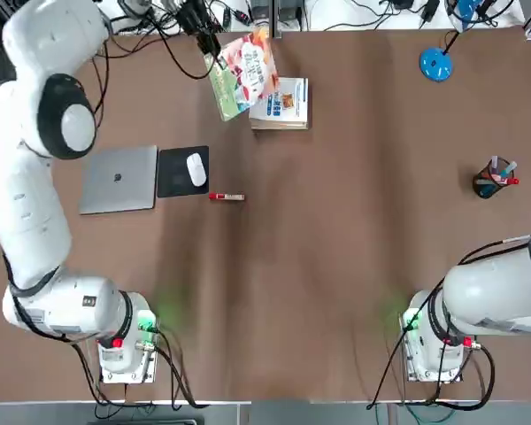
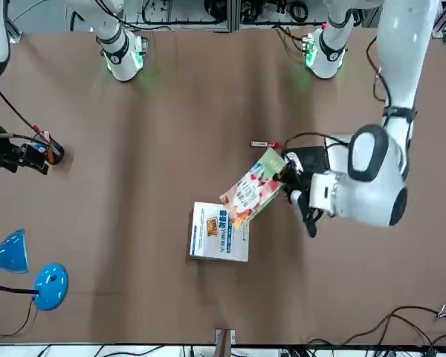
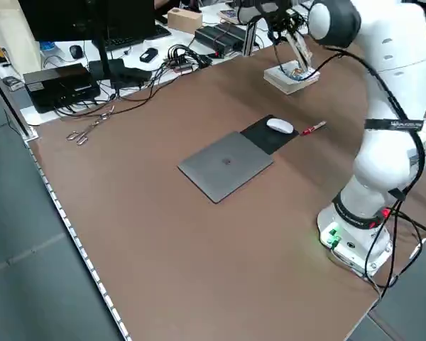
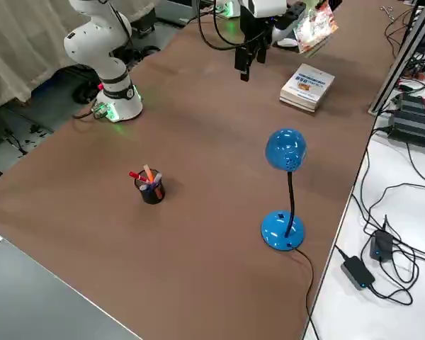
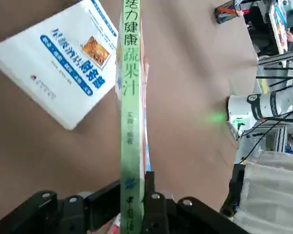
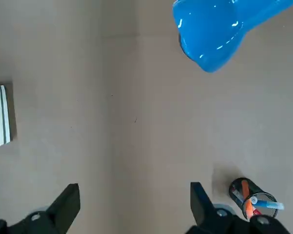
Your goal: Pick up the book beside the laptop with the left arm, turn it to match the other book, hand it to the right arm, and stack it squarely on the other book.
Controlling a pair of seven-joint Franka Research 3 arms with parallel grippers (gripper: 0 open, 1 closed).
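A: Where is the book (image 1: pixel 244 73) now?

B: Off the counter (image 1: pixel 336 248), clenched in the left tool (image 5: pixel 136 207) by its green spine; in the top view it hangs tilted at about eleven o'clock from the counter's middle, its lower corner overlapping the other book (image 1: pixel 281 102), which lies flat just at its four o'clock.

A: And the grip itself?

B: In the left wrist view both fingers (image 5: pixel 154 209) press the thin book edge-on, the spine running straight away from them; the white cover with blue lettering lies beyond.

A: The laptop (image 1: pixel 119 179)?

B: Closed, at nine o'clock on the counter; the mouse pad (image 1: pixel 182 170) with the white mouse (image 1: pixel 196 168) touches its three o'clock side; a red pen (image 1: pixel 226 196) lies near.

A: The right arm (image 1: pixel 496 292)?

B: Parked at five o'clock; its tool (image 6: pixel 132 207) is released, fingers wide, above bare counter near the blue lamp (image 1: pixel 435 62) and the pen cup (image 1: pixel 493 178).
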